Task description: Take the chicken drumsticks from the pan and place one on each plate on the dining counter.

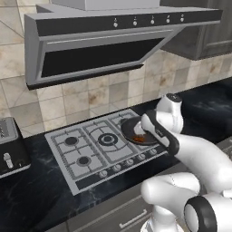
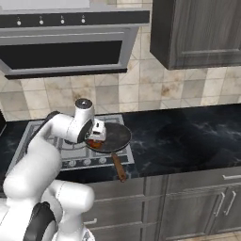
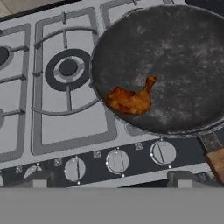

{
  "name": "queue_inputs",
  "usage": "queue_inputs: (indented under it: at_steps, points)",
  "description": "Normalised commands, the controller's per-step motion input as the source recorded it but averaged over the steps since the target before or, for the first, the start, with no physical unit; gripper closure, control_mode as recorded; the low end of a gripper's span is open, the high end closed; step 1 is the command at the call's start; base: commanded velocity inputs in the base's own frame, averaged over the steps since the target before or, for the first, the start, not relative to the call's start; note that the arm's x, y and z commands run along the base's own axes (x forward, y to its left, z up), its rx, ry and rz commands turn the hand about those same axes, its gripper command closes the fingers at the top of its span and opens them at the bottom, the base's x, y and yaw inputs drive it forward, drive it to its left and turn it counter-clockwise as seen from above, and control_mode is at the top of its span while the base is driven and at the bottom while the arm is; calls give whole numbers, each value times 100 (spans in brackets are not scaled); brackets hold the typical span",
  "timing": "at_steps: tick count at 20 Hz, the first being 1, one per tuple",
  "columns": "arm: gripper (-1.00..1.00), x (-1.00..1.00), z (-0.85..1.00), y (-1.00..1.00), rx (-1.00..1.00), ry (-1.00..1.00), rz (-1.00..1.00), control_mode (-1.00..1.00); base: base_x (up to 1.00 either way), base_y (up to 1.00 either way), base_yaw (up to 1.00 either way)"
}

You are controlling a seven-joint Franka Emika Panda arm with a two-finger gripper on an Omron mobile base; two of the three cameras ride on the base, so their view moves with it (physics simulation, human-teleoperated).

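The round dark pan sits on the right front burner of the hob, its brown wooden handle pointing toward the counter's front edge. One golden-orange chicken drumstick lies in the pan near its left rim, also visible as an orange patch, the drumstick. My gripper hangs just above the pan's near-left side, open, with nothing between its fingers; from the right base it is the gripper over the pan. The plates and the dining counter are out of view.
The grey gas hob has a row of knobs along its front. A range hood hangs overhead. A toaster stands at the left, and dark wall cabinets hang above the black wall counter on the right.
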Motion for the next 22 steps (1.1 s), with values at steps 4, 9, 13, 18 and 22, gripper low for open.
queue_inputs:
  at_steps: [4,9,13,18,22]
  points:
    - [-100,30,-10,3,-32,20,27,-100,0,0,0]
    - [-100,16,-17,0,-19,2,28,-100,0,0,0]
    - [-100,1,-21,0,-5,0,18,-100,0,0,0]
    - [-100,21,-24,0,0,0,1,-100,0,0,0]
    - [-100,37,-11,0,0,0,-9,-100,0,0,0]
